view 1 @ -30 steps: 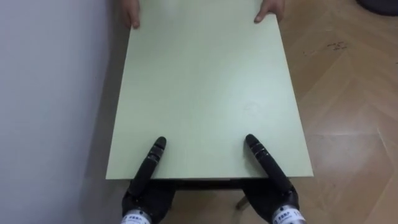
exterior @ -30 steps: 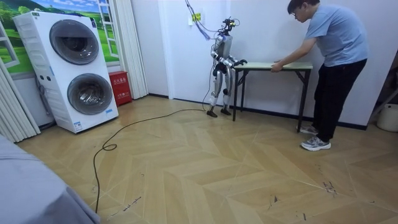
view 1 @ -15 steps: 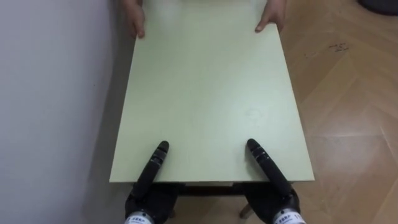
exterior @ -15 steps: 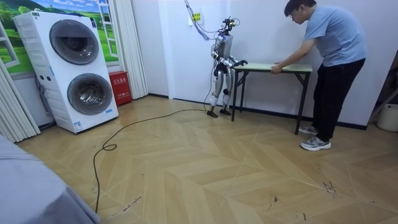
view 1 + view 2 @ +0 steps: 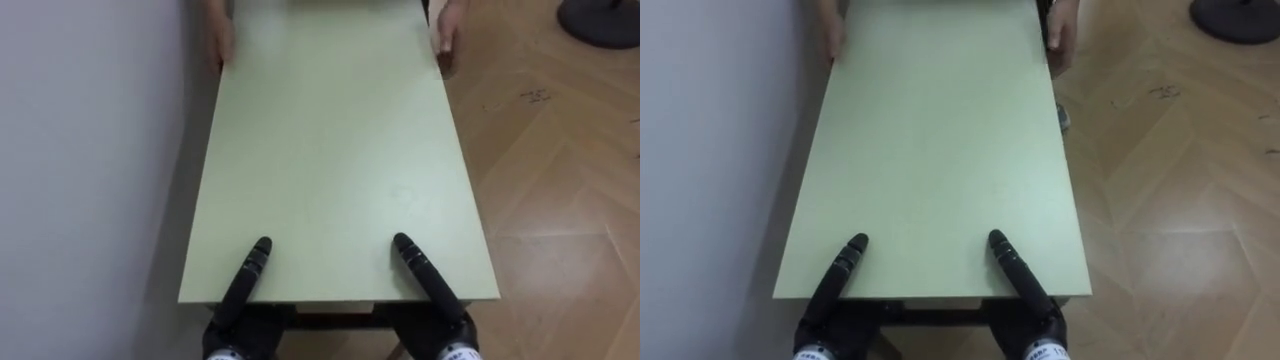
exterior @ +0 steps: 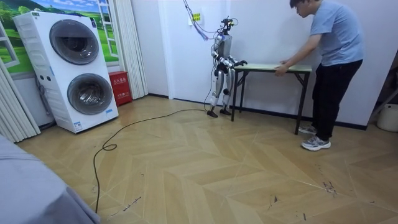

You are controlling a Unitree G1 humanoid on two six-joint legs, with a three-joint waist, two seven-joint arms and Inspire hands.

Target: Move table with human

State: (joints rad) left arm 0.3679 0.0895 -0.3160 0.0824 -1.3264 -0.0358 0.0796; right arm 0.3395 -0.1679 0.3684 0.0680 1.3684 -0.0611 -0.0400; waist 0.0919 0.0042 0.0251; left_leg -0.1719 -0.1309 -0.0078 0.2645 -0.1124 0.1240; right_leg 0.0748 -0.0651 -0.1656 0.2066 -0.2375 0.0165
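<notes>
Left robot hand (image 5: 245,280) and right robot hand (image 5: 425,278) lie over the near edge of the pale green table (image 5: 330,150); whether they grip it cannot be told. A person (image 6: 336,40) at the far end has their hands at the table's long sides.

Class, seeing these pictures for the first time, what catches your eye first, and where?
The pale green table runs down the middle of the eye views, with the robot's left hand and right hand at its near edge and a person's hands at the long sides. In the room view the person leans over it beside the white wall, and two stacked washing machines stand at that view's left.
</notes>
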